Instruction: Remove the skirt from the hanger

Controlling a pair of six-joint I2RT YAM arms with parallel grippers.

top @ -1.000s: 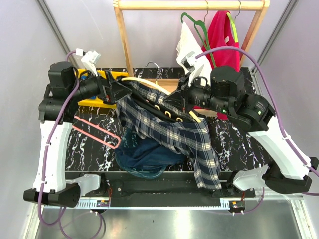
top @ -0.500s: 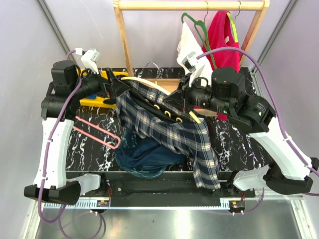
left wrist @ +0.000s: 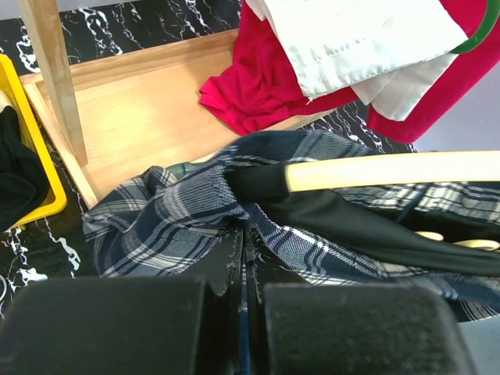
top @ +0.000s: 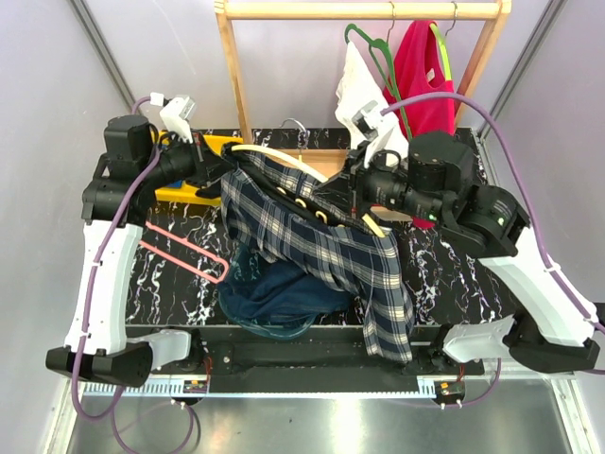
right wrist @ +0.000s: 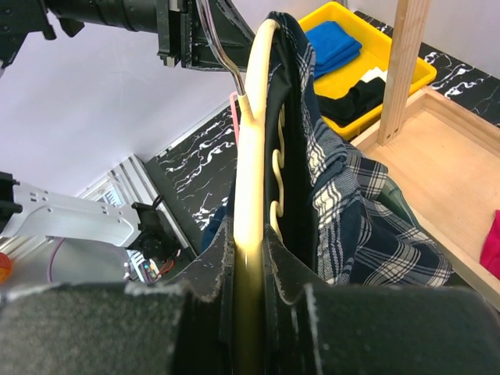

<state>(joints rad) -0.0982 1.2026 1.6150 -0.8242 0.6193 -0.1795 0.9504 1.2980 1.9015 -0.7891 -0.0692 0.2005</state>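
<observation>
1. Tightly, the left jaws are pressed together on a fold of the plaid skirt (left wrist: 156,226).
2. Right jaws clamp the cream hanger (right wrist: 252,117), held above the tabletop (top: 170,284).
3. Skirt's lower end hangs past the tabletop's near edge; the wooden rack post (top: 236,76) stands just behind.

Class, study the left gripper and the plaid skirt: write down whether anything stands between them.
Nothing visible does. The left gripper is closed on a fold of the plaid skirt, while the right gripper clamps the cream hanger.
</observation>
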